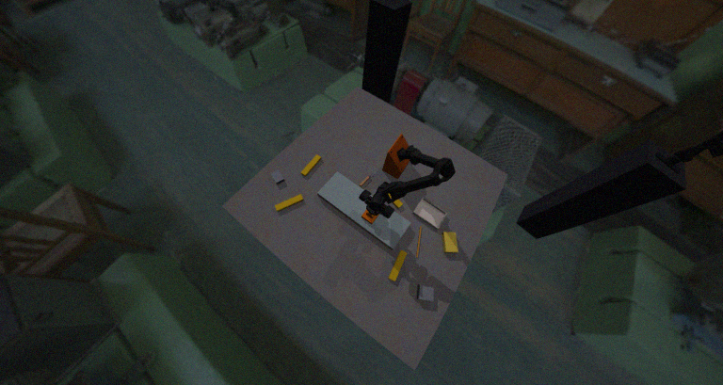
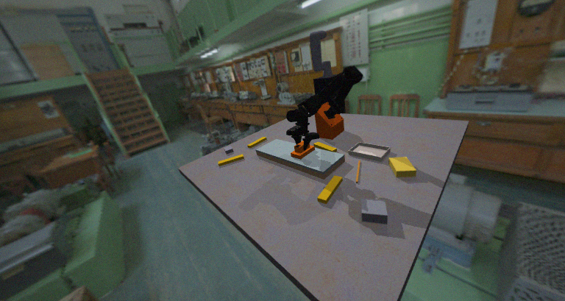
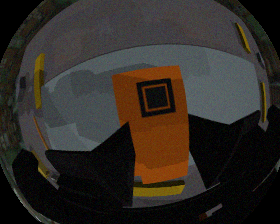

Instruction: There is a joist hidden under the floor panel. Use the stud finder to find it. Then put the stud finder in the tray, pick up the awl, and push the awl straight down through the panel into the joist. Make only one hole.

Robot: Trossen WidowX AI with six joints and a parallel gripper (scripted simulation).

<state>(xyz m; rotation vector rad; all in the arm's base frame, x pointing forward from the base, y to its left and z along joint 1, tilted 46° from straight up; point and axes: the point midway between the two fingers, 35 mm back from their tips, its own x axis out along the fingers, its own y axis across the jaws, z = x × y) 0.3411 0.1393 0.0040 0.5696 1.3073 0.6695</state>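
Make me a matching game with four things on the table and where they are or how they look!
Things:
1. stud finder
2. floor panel
3. tray
4. gripper

Clues:
A. pale blue-grey on top, long and flat
B. has nothing in it
C. shut on something orange
D. orange, with a dark square on top

Right pairs: 1-D, 2-A, 3-B, 4-C

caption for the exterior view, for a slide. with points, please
End effector (image 1: 370, 212) (image 2: 301, 144) (image 3: 155, 120) gripping the orange stud finder (image 1: 369, 217) (image 2: 302, 152) (image 3: 158, 132) over the pale floor panel (image 1: 341, 190) (image 2: 276, 149) (image 3: 221, 75)
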